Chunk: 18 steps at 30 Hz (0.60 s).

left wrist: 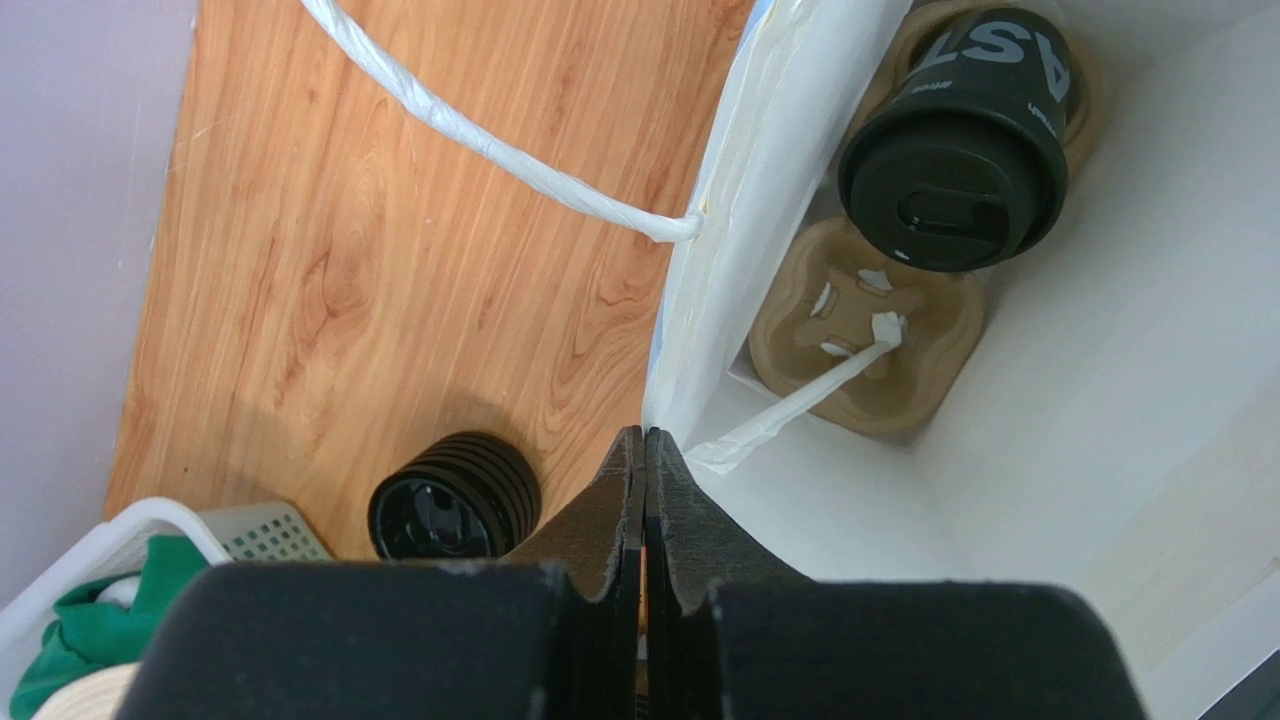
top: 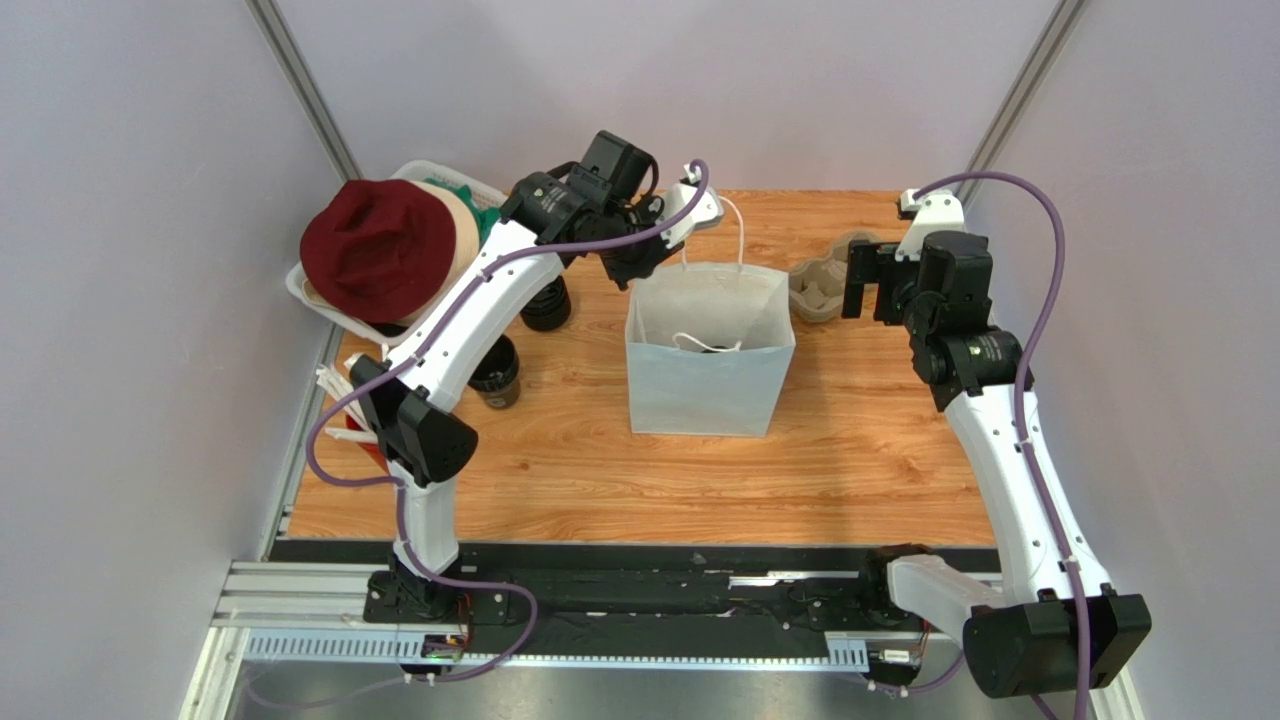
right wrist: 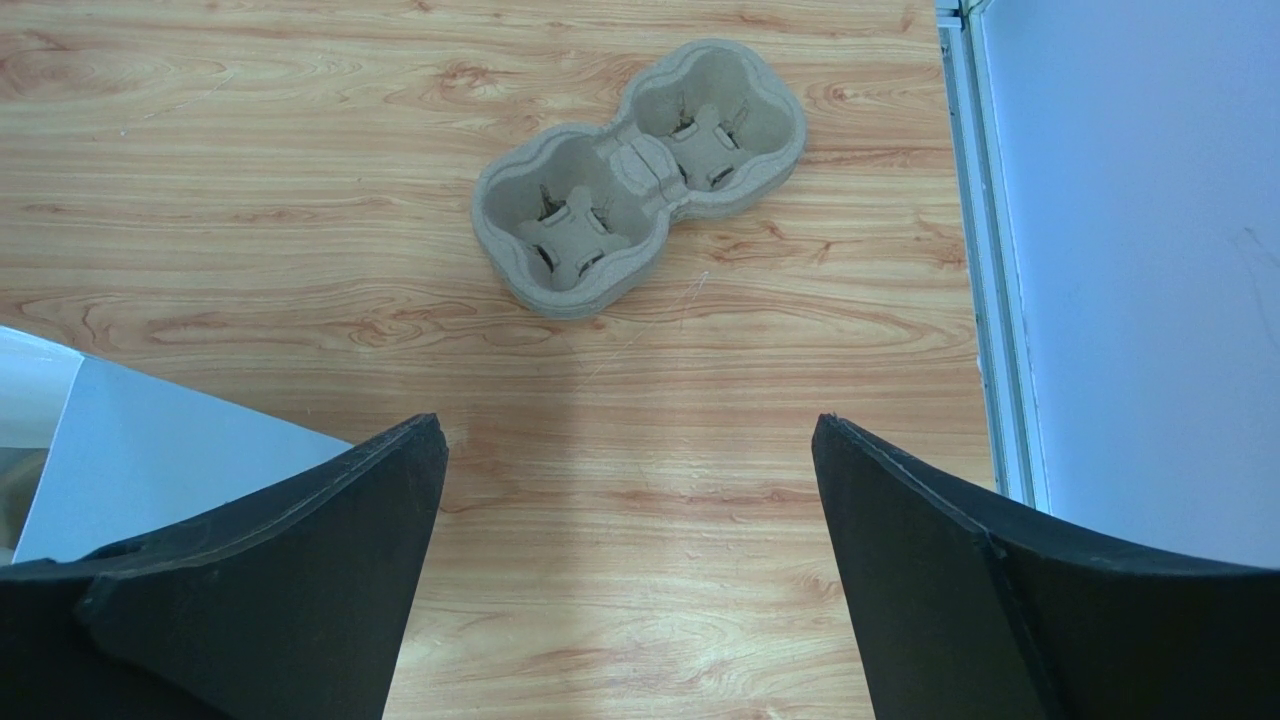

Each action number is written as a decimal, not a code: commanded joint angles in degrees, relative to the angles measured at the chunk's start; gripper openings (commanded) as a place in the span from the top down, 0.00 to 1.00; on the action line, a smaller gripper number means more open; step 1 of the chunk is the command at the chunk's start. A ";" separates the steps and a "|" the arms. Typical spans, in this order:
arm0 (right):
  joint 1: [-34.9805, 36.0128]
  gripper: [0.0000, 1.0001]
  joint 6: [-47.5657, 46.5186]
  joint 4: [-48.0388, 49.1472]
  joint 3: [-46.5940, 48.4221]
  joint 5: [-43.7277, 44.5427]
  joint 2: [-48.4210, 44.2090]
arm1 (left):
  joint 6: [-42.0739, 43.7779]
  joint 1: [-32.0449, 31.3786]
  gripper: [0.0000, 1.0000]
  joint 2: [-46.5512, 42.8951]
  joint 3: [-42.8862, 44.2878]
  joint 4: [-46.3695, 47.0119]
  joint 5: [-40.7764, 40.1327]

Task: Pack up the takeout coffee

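Observation:
The pale-blue paper bag (top: 709, 353) stands open at the table's centre. In the left wrist view a black lidded cup (left wrist: 954, 150) sits inside it in a brown pulp tray (left wrist: 872, 338). A second dark open cup (top: 496, 375) with a brownish inside stands on the table left of the bag, partly under my left arm. My left gripper (top: 639, 270) is at the bag's back-left rim, shut (left wrist: 645, 443) with the paper edge (left wrist: 706, 270) running into its tips. My right gripper (top: 864, 278) is open and empty (right wrist: 628, 428) above bare table right of the bag.
A grey pulp tray (right wrist: 639, 173) lies on the table ahead of the right gripper, also in the top view (top: 819, 290). A stack of black ribbed lids (left wrist: 451, 510) stands left of the bag. A white basket (top: 323, 300) with a red hat (top: 376, 248) is at far left.

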 commanded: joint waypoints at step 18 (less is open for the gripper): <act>-0.27 0.01 0.19 3.18 -0.14 -0.56 -1.50 | -6.67 5.82 0.11 -24.28 -11.24 8.15 0.56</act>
